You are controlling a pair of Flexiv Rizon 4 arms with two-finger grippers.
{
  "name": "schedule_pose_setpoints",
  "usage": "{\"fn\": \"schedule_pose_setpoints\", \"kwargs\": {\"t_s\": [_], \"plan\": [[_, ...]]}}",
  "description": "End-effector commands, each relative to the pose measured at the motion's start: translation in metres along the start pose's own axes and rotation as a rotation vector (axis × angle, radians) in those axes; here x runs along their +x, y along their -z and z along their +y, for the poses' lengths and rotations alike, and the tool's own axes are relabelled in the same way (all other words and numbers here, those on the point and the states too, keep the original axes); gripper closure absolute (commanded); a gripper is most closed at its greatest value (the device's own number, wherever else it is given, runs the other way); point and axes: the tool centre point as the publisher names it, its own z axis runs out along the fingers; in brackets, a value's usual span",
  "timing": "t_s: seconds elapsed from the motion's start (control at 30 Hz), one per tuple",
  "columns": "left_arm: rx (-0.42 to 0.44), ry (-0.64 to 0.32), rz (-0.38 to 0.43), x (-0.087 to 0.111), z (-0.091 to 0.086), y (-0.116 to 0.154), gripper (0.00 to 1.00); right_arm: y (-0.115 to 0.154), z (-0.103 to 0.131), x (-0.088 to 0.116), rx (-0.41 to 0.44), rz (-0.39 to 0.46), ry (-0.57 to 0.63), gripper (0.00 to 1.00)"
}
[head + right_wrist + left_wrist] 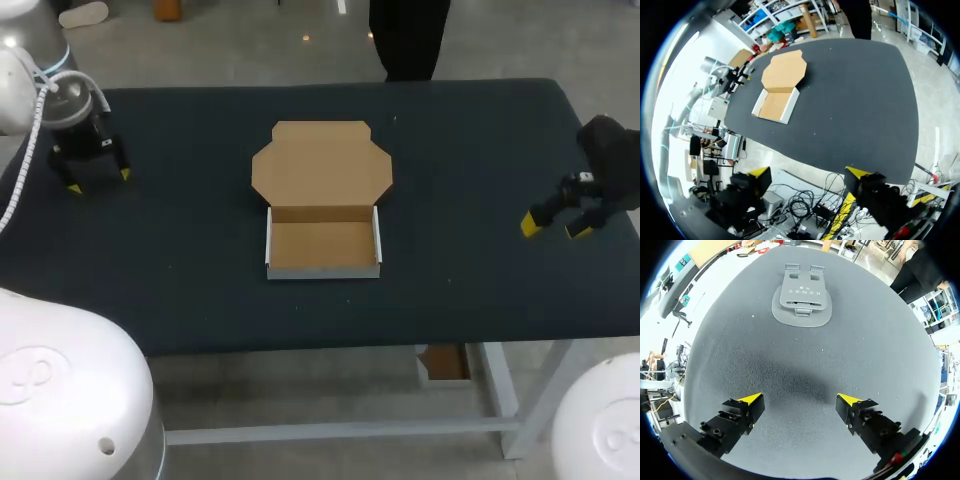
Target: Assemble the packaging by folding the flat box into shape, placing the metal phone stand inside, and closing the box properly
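Robotics lab, dark fabric-topped table (480, 300) on a pale metal frame, two robot arms at its ends, left gripper (100, 181) and right gripper (553, 228) yellow-tipped above it, white conduit (25, 160) along the left arm

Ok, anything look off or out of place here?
Nothing damaged or askew. The box is empty, tray formed, lid open flat. Only oddity: the stand shows in the left wrist view but not the head view.
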Motion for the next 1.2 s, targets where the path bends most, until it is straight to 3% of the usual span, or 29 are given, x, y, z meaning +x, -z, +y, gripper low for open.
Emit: {"fn": "schedule_pose_setpoints", "kwargs": {"t_s": [0.03, 1.2], "plan": [[-0.018, 0.0, 0.0, 0.0, -0.012, -0.006, 0.0, 0.002, 0.0, 0.001, 0.003, 0.001, 0.0, 0.0], [-0.025, -0.027, -0.021, 0.008, -0.064, -0.012, 0.0, 0.002, 0.0, 0.001, 0.003, 0.001, 0.0, 0.0]]}}
